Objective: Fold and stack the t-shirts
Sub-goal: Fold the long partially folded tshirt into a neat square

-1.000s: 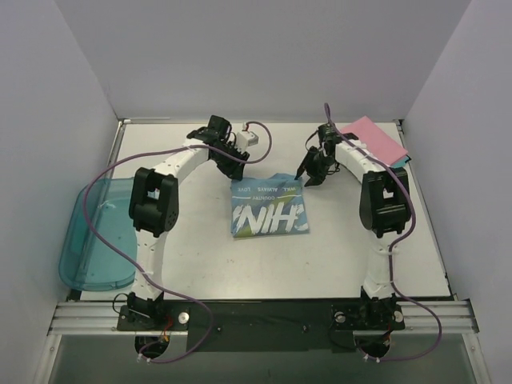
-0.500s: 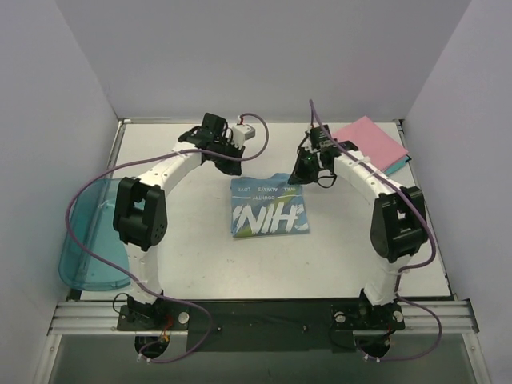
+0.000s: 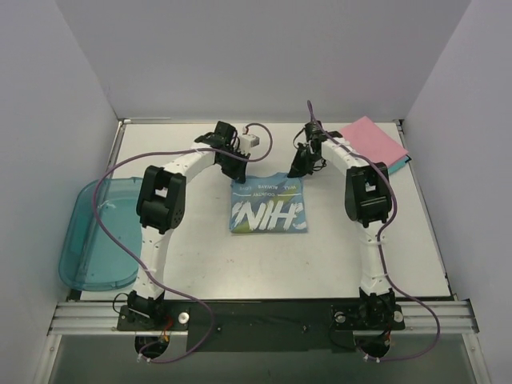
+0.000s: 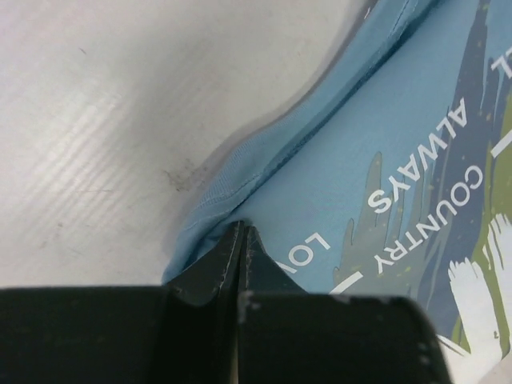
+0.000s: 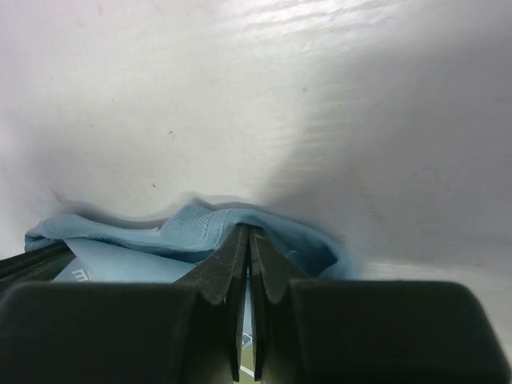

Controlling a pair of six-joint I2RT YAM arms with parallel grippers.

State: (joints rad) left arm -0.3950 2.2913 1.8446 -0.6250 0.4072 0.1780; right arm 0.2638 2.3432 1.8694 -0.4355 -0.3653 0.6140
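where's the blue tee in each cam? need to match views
Top external: blue tee at centre of frame.
Left wrist: tee fills the right half; left gripper shut on its edge.
Right wrist: tee at bottom left; right gripper shut on its edge.
Shared landmark: the tee's far edge, pinched by both grippers.

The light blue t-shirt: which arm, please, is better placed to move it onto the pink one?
Likely right: right gripper pinches the light blue t-shirt at the corner nearest the pink t-shirt; left gripper holds the farther corner.

White table (image 3: 200, 264), blue t-shirt (image 3: 270, 210), shirt stack (image 3: 376, 142), bin (image 3: 100, 240)
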